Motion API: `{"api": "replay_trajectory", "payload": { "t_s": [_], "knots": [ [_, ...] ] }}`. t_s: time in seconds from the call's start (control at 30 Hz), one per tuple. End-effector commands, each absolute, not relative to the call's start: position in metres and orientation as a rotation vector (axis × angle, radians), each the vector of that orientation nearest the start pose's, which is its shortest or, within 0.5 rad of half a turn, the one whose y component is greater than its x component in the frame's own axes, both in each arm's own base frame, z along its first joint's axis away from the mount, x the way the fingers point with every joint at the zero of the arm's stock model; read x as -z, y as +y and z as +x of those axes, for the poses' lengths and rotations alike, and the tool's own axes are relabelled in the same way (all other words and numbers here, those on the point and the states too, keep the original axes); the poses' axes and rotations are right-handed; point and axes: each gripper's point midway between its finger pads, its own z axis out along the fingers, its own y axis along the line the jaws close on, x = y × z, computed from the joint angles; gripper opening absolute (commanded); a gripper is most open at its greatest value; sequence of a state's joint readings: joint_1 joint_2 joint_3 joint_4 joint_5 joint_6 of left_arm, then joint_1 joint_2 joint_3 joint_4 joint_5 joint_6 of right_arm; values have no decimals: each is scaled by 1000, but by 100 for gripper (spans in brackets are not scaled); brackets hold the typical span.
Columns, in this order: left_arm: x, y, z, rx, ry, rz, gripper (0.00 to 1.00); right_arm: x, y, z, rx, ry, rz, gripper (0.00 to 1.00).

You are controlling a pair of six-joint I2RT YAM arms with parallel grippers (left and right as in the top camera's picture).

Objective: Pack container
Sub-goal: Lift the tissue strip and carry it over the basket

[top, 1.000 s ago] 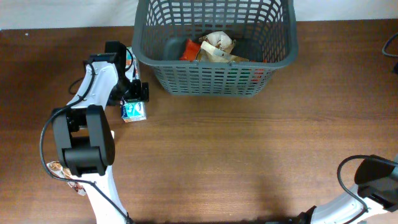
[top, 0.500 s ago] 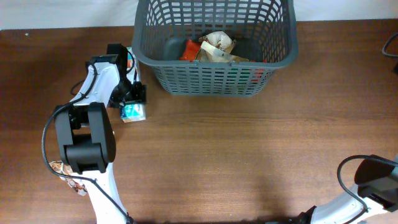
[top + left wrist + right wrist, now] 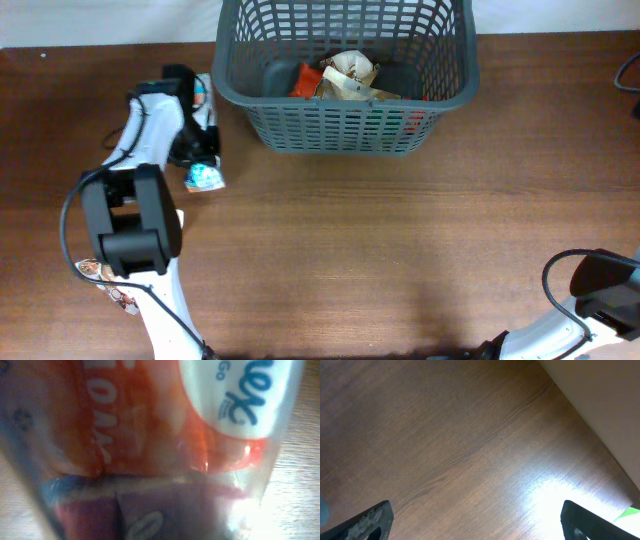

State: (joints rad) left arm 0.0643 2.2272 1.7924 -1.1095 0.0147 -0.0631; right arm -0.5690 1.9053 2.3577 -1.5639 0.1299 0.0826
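- The container (image 3: 345, 128), a dark grey basket with latticed sides, stands on the counter (image 3: 400, 240) at the far edge, a little right of the left arm.
- Inside it lie an orange-red packet (image 3: 305, 80) and a crumpled tan-and-white bag (image 3: 350, 72), touching each other.
- The left gripper (image 3: 197, 157) sits low at the counter, just left of the basket's near left corner, with a small teal packet (image 3: 205, 178) directly at its tip.
- The left wrist view is filled by a clear-wrapped orange-red pack (image 3: 150, 435) with a white label and blue lettering (too close and blurred to read). No fingers show, but this gripper is nearly closed, on the pack.
- The right gripper (image 3: 480, 522) is spread wide over bare wood, with nothing between its fingers.
- A colourful wrapper (image 3: 95, 270) lies by the left arm's base.
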Motion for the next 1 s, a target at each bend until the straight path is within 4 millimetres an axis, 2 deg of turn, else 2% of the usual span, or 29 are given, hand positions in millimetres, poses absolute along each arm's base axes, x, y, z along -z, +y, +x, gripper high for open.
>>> {"api": "replay_trajectory", "payload": {
  "t_s": [0.0, 0.13, 0.23, 0.33, 0.4, 0.43, 0.47, 0.57, 0.63, 0.73, 0.8, 0.87, 0.97],
  "knots": [
    [-72, 83, 457, -36, 2963, -489, 2, -301, -239, 334, 309, 2557, 922, 99],
    [-135, 131, 462, -46, 2809, -667, 2, -301, -239, 334, 309, 2557, 922, 99],
    [-186, 152, 458, -50, 2688, -744, 2, -301, -239, 334, 309, 2557, 922, 99],
    [-244, 151, 454, -33, 2573, -717, 2, -301, -239, 334, 310, 2557, 922, 99],
    [-284, 142, 450, -24, 2494, -675, 2, -301, -239, 334, 309, 2557, 922, 99],
    [-305, 135, 447, -22, 2450, -647, 2, -301, -239, 334, 309, 2557, 922, 99],
    [-336, 122, 442, -17, 2386, -586, 2, -301, -239, 334, 310, 2557, 922, 99],
    [-399, 88, 430, 9, 2242, -447, 2, -301, -239, 334, 309, 2557, 922, 99],
    [-443, 52, 422, 49, 2132, -288, 2, -301, -239, 334, 309, 2557, 922, 99],
    [-498, -3, 406, 113, 1970, -46, 2, -301, -239, 334, 310, 2557, 922, 99],
    [-522, -36, 395, 148, 1886, 103, 2, -301, -239, 334, 310, 2557, 922, 99],
    [-537, -66, 385, 182, 1822, 237, 2, -301, -239, 334, 309, 2557, 922, 99],
    [-538, -98, 381, 221, 1794, 359, 2, -301, -239, 334, 309, 2557, 922, 99]
  ]
}}
